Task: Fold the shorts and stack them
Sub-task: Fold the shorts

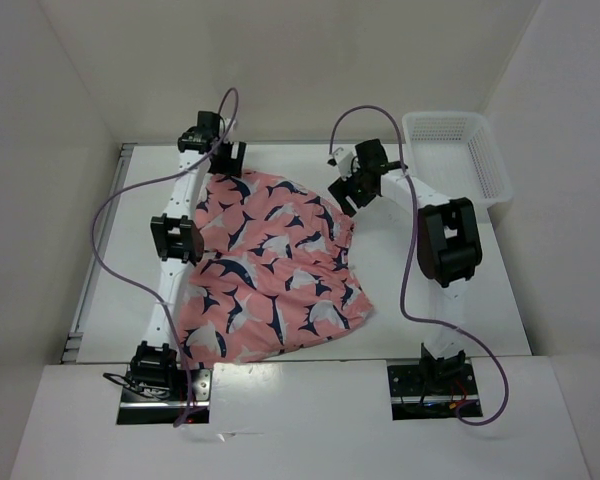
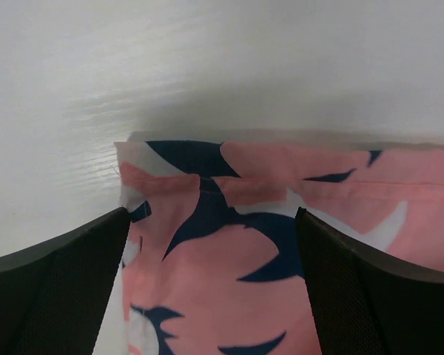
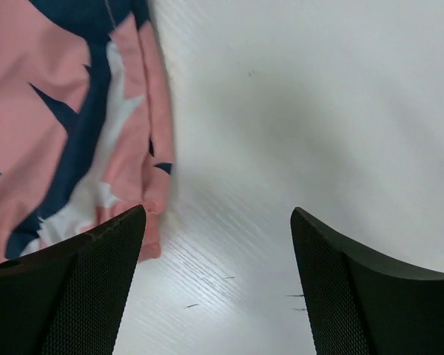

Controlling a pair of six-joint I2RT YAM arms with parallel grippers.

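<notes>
The coral-pink shorts (image 1: 270, 270) with navy-and-white sharks lie spread flat on the white table, waistband toward the far side. My left gripper (image 1: 224, 160) is open over the shorts' far left corner; in the left wrist view the fabric (image 2: 229, 251) lies between the black fingers (image 2: 66, 281), with the corner edge just ahead. My right gripper (image 1: 346, 195) is open beside the far right edge of the shorts; in the right wrist view the edge of the shorts (image 3: 74, 133) lies by the left finger (image 3: 74, 288) and bare table lies between the fingers.
A white mesh basket (image 1: 456, 155) stands at the far right of the table (image 1: 440, 300). White walls close in the table on the left, back and right. Purple cables loop above both arms.
</notes>
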